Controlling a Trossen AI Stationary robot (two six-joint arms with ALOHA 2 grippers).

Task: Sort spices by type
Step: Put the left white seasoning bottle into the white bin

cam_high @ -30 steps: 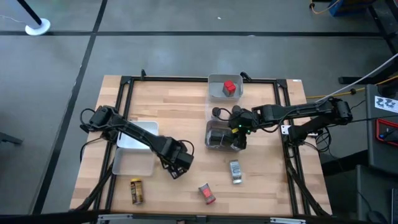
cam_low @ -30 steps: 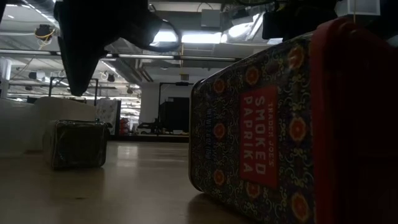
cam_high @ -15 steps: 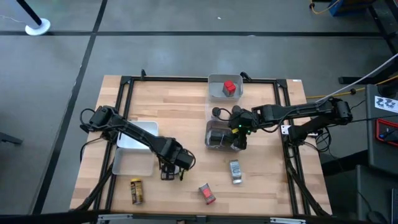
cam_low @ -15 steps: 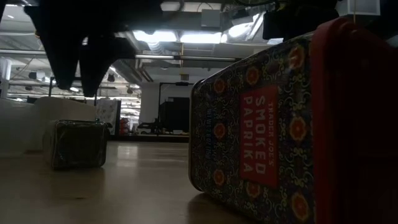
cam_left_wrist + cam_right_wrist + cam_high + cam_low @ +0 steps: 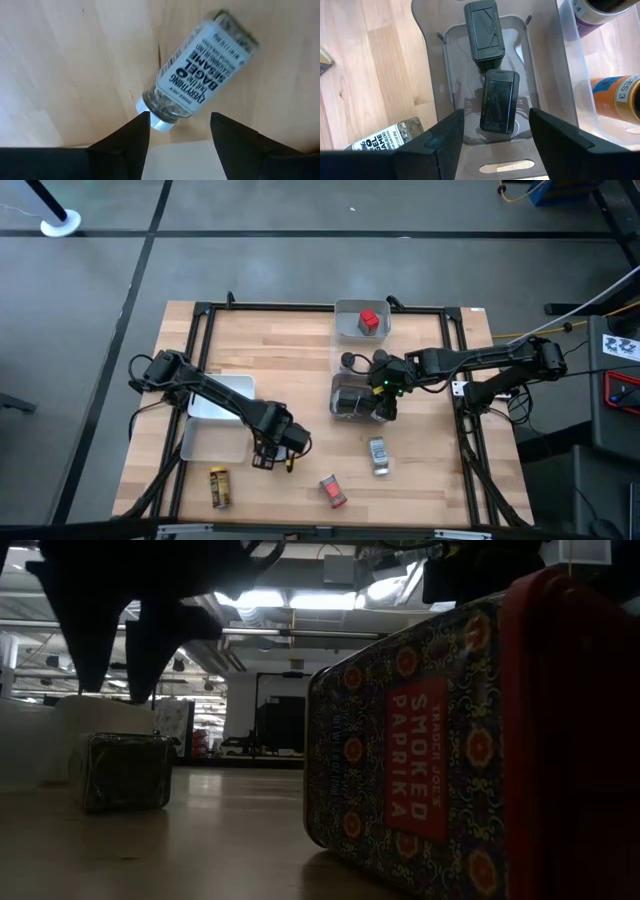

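The left gripper (image 5: 179,119) hung over a bagel-seasoning jar (image 5: 200,70) that lay on its side on the bench (image 5: 300,350), near the front and well left of centre. Its jaws were released and held nothing, with the jar's cap just ahead of the gap between them.

The jar lay slanted across the line of the jaws. If they came down and closed as they stood, they would probably catch only the cap end. The square glass could then pivot away, or one finger could land on top and skid it along the wood.

The right gripper (image 5: 496,112) waited over a tray (image 5: 540,60) holding two dark tins (image 5: 499,102), its jaws also released and empty. A descent there might knock the nearer tin.

The high view placed both arms but hid the left arm's jar beneath the gripper. Only the left wrist view showed that jar's label and its slant. The right wrist view alone showed what the tray held, plus a second bagel jar (image 5: 385,137) beside it. The low view read a paprika tin (image 5: 400,760) close up; which container that matched from above was hard to say, perhaps the red box (image 5: 333,491).
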